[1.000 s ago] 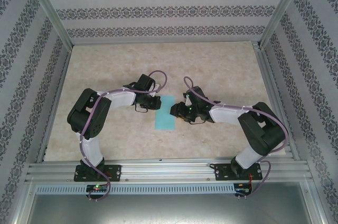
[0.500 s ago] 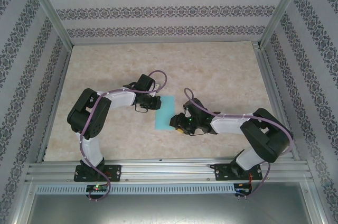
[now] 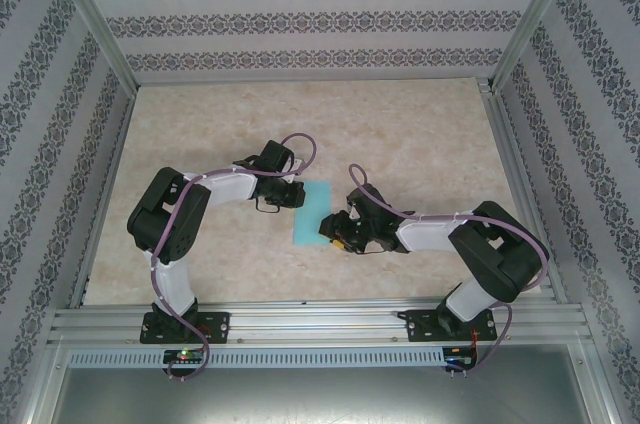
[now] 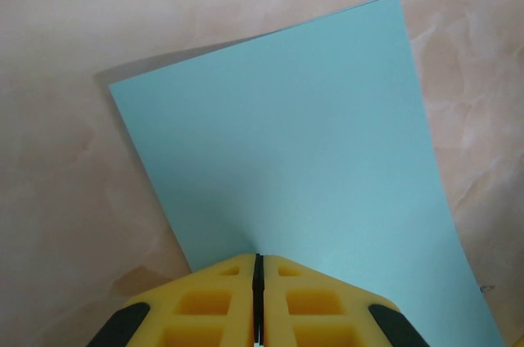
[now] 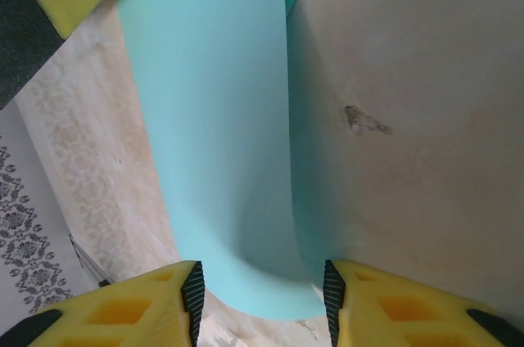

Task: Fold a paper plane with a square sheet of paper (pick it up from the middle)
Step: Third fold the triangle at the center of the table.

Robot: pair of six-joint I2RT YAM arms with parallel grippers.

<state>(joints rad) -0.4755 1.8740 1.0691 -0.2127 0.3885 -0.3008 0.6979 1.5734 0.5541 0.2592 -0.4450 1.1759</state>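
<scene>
Square sheet of paper (image 3: 312, 212): turquoise, task item, early fold in hand

- Left end effector (image 4: 256, 262): jaws closed to a hairline, pressing on the sheet just inside its left edge
- Right end effector (image 5: 260, 283): jaws part-open, astride the rounded bend at the sheet's near end; no firm pinch evident
- Sheet condition: doubled over, upper layer curving above the lower, bend soft and uncreased; a sliver of the lower layer shows past the upper edge
- Location: on the tabletop (image 3: 400, 134), mid-area, between the two end effectors
- Hazards, judged: layers creased out of line if the bend is flattened before the edges match; sheet dragged or torn at the left pressing point if the right side pulls; bend springing open if released uncreased
</scene>
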